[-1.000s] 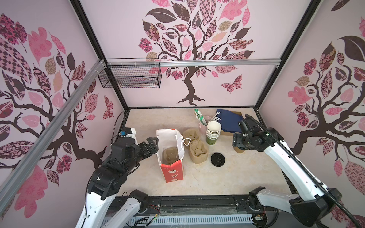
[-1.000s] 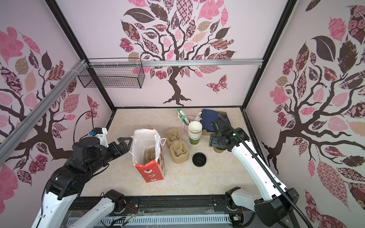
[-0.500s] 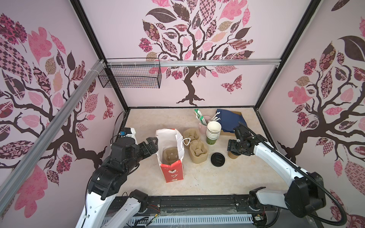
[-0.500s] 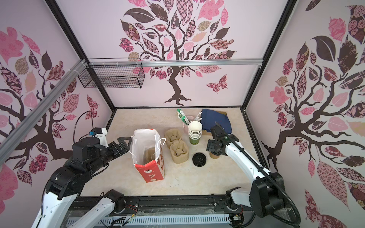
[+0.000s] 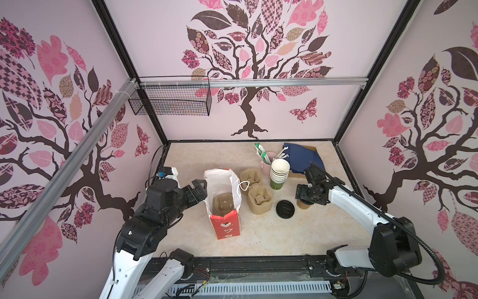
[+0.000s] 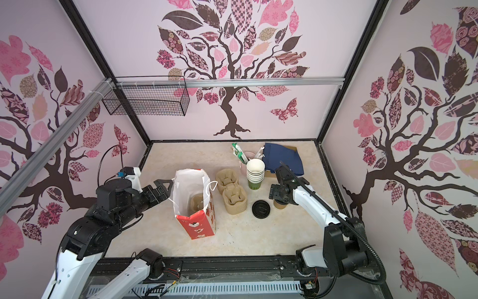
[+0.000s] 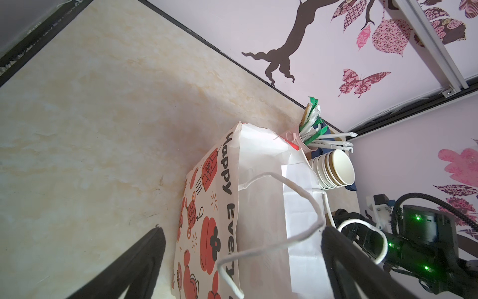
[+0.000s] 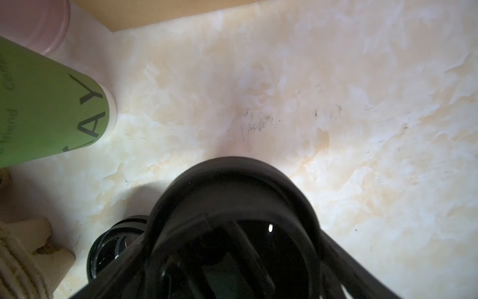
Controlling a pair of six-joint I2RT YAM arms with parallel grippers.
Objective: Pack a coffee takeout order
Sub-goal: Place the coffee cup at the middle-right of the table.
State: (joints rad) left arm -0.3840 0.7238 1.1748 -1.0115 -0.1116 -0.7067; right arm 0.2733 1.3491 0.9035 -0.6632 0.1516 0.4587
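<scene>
Overhead view of a small booth; I am a two-armed robot reaching in from 6 o'clock.

The packing looks partly done. A red-and-white paper bag (image 5: 225,229) stands open near the middle of the tabletop (image 5: 284,240). One tan pulp carrier (image 5: 224,204) already sits at the bottom of the bag. My left hand (image 5: 199,187) is at the bag's 9 o'clock with its fingers spread wide and holding nothing. One finger is outside the bag wall and one is over the mouth.

At the bag's 3 o'clock stand the spare carriers (image 5: 260,200). Next comes a loose black lid (image 5: 284,208) lying flat, then the small paper cup (image 5: 303,206), upright just beside it. My right hand (image 5: 303,198) sits over the cup with a finger on either side. In the right wrist view a dark domed shape fills the gap between the fingers, probably a lid on the cup. I cannot tell whether I am gripping it or standing clear.

The navy napkin (image 5: 301,158) lies at 1 o'clock near the back wall. By my judgement the cup and the napkin have yet to go into the bag.

The tabletop is cream and marbled, with faint dark scuffs. A stack of lidless cups (image 5: 279,172) and a pink cup of straws (image 5: 266,161) stand toward 12 o'clock.

The walls are pale pink with brown-and-pink tree decals. A black wire basket (image 5: 170,102) hangs from a silver rail at 10 o'clock.
</scene>
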